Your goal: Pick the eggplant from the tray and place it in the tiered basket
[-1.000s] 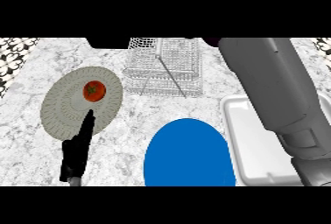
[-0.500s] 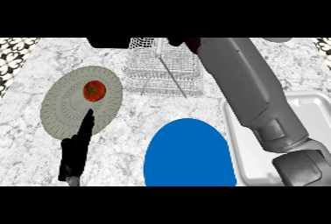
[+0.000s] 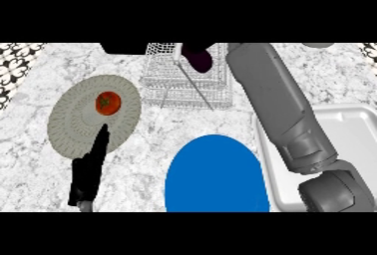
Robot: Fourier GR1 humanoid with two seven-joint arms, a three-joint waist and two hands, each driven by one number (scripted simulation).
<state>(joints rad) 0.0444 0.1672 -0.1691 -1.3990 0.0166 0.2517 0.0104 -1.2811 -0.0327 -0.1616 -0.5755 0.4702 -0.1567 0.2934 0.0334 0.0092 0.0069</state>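
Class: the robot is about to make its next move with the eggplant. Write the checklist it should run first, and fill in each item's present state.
1. Eggplant off the tray: ok.
2. Eggplant above the tiered basket: ok, it shows over the basket's far part.
3. Eggplant resting in the basket: cannot tell.
4. Hold on the eggplant: cannot tell, since the end of the right forearm is not plainly seen.
5. Left hand clear of the basket: ok, open beside the grey plate.

right forearm (image 3: 274, 99): grey, thick, smooth segments, rounded joint at lower right | left hand (image 3: 88, 172): black, slim
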